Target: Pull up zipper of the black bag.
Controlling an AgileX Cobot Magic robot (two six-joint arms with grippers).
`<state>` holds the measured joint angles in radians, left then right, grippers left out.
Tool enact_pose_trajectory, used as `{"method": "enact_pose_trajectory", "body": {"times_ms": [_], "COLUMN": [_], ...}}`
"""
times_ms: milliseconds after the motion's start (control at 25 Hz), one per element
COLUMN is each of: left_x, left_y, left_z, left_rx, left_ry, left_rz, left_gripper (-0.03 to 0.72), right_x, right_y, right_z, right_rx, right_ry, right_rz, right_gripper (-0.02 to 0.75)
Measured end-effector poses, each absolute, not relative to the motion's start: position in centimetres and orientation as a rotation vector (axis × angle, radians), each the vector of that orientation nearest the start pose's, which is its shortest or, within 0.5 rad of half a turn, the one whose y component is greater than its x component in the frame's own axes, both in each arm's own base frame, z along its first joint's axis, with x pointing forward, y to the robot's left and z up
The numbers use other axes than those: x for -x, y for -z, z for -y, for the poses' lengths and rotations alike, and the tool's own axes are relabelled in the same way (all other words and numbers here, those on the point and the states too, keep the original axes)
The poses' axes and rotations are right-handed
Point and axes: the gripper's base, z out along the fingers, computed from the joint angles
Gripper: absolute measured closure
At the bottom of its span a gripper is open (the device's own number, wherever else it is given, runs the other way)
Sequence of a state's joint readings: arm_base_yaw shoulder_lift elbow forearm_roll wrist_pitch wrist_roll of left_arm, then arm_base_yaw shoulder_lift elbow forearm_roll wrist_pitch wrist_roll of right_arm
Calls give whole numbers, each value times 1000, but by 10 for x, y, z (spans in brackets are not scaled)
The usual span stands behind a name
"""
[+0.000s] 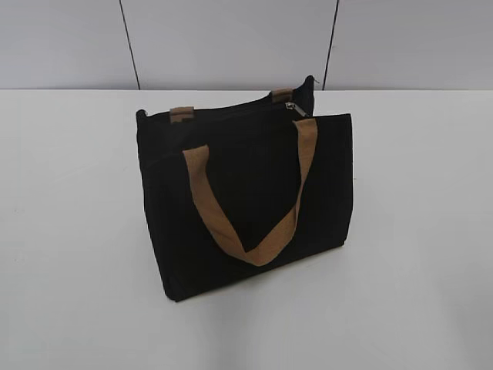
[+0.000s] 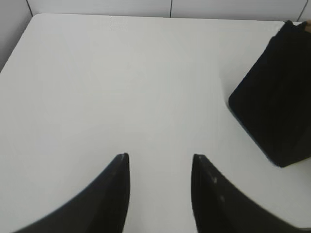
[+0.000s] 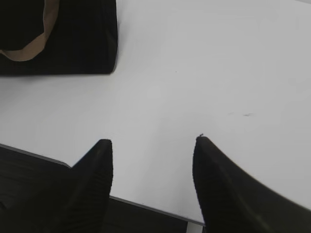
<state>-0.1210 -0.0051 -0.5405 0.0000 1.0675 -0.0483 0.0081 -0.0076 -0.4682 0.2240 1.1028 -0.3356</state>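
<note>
The black bag (image 1: 246, 196) stands upright in the middle of the white table, with a tan handle (image 1: 254, 212) hanging down its front. The zipper runs along its top edge, with the small silver pull (image 1: 295, 109) near the right end. Neither gripper shows in the exterior view. In the left wrist view my left gripper (image 2: 160, 156) is open and empty above bare table, with the bag (image 2: 277, 97) far to its right. In the right wrist view my right gripper (image 3: 153, 141) is open and empty near the table's front edge, with the bag (image 3: 77, 34) at the upper left.
The white table (image 1: 77, 231) has a grey panelled wall (image 1: 231, 38) behind it. The table's front edge (image 3: 146, 206) runs under my right gripper, with dark floor below. A second tan handle (image 1: 182, 113) shows at the bag's back top.
</note>
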Motion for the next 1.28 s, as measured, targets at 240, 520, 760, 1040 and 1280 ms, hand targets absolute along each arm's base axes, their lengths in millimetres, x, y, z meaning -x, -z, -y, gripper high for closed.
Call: {"method": "enact_pose_trajectory", "body": {"times_ms": [240, 520, 760, 1040, 1280], "left_x": [11, 11, 11, 11, 11], "left_y": [-288, -288, -288, -288, -288], "left_z": [0, 0, 0, 0, 0], "left_rx": [-1, 1, 2, 2, 2], "left_ry": [72, 74, 73, 73, 73], "left_rz": [-2006, -2006, -2006, -2006, -2006], "left_gripper": [393, 442, 450, 458, 461], "right_x": [6, 6, 6, 6, 6], "right_y": [-267, -267, -267, -267, -267], "right_z": [-20, -20, -21, -21, -18], "right_rx": [370, 370, 370, 370, 368], "right_ry": [-96, -103, -113, -113, -78], "right_rz": [-2051, -2050, -2049, -2049, -2054], "right_gripper": [330, 330, 330, 330, 330]}}
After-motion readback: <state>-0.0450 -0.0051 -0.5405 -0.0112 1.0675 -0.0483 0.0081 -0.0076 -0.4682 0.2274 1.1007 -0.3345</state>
